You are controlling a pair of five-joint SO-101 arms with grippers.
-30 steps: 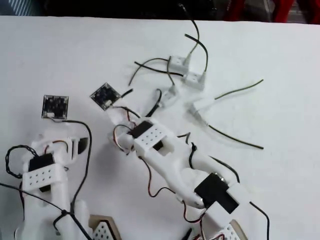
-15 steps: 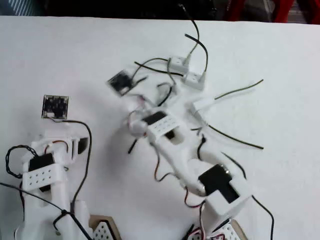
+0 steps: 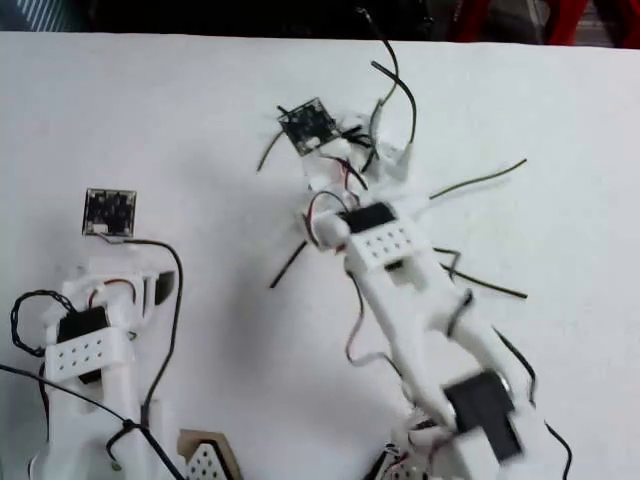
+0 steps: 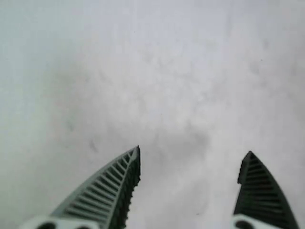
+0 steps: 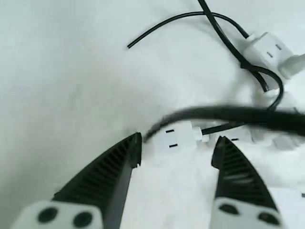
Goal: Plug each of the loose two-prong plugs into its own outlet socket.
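Note:
My right gripper [image 5: 176, 145] is open, low over the table, its fingertips on either side of a small white connector with two slots [image 5: 175, 138] on a black lead. A white outlet socket [image 5: 267, 45] lies farther off, and a black cable [image 5: 228, 114] crosses in front. In the high view the right arm [image 3: 385, 245] stretches to the cluster of white sockets and plugs [image 3: 392, 155] at the back. My left gripper [image 4: 192, 155] is open over bare table, near the front left [image 3: 155, 290].
Thin dark leads trail over the white table [image 3: 150, 110]: one to the right [image 3: 480, 180], one by the right arm [image 3: 490, 285], one short piece [image 3: 288, 265] left of it. A dark room edge runs along the back.
The right arm has swung from the table's middle toward the back right, up to the socket cluster. The left arm has stayed where it was.

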